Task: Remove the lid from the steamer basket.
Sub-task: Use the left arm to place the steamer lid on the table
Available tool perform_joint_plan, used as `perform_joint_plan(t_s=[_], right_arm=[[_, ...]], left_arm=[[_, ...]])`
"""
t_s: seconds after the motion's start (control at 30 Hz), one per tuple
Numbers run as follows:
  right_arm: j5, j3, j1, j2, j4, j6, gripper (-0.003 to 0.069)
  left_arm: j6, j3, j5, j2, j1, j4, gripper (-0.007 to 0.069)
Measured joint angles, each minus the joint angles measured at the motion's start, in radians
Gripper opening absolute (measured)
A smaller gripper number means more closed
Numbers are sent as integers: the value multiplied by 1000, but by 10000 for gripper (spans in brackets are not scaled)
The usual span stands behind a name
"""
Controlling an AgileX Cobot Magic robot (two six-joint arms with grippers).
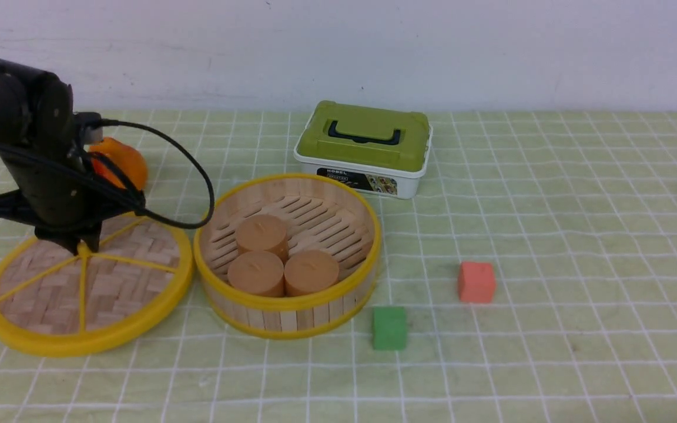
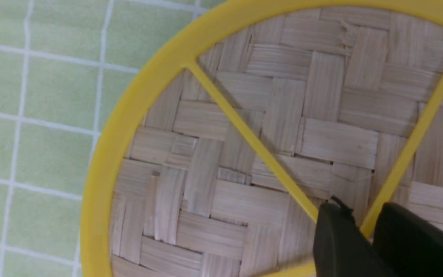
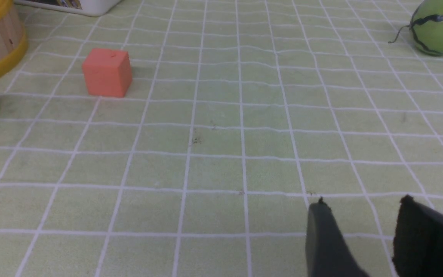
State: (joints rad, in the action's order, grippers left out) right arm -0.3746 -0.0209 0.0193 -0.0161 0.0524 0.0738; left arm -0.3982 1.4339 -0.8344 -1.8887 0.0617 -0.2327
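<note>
Where the cloth (image 1: 550, 364) spans the view, its pale grid lines run under everything. Left arm (image 1: 39, 135): reaches over the lid (image 1: 44, 294), its gripper (image 1: 84, 241) at the centre, fingers clamped on the knob. Lid: off the basket (image 1: 291, 317), just beside it on the left, woven face up, slightly tilted in appearance; contact with the cloth cannot be told. Basket: uncovered, three brown rounds (image 1: 256, 273) inside on the slatted floor. Box (image 1: 368, 135): white, olive lid, behind the basket. Watermelon (image 3: 438, 27): green, dark-striped, far right. Orange item (image 1: 124, 161): behind the lid, partly hidden by the arm. Red block (image 1: 476, 282) and green block (image 1: 389, 328): right of the basket, green nearer to it. Right gripper (image 3: 363, 234): fingers apart, nothing between them.
</note>
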Motion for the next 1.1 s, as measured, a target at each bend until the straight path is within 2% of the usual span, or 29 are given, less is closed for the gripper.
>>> perform_joint_plan(t_s=[0.83,0.9,0.93,0.97,1.0,1.1], right_arm=[[0,0,0,0,0,0,241],[0,0,0,0,0,0,241],[0,0,0,0,0,0,241],[0,0,0,0,0,0,241],[0,0,0,0,0,0,241],[0,0,0,0,0,0,241]], left_arm=[[-14,3,47,-75,-1,25,127],[-14,3,49,-75,-1,35,192],[-14,3,49,-75,-1,37,199],[-14,2,53,-66,-1,51,275],[-14,1,51,-58,-1,59,311],[-14,-1,47,-25,-1,65,365]])
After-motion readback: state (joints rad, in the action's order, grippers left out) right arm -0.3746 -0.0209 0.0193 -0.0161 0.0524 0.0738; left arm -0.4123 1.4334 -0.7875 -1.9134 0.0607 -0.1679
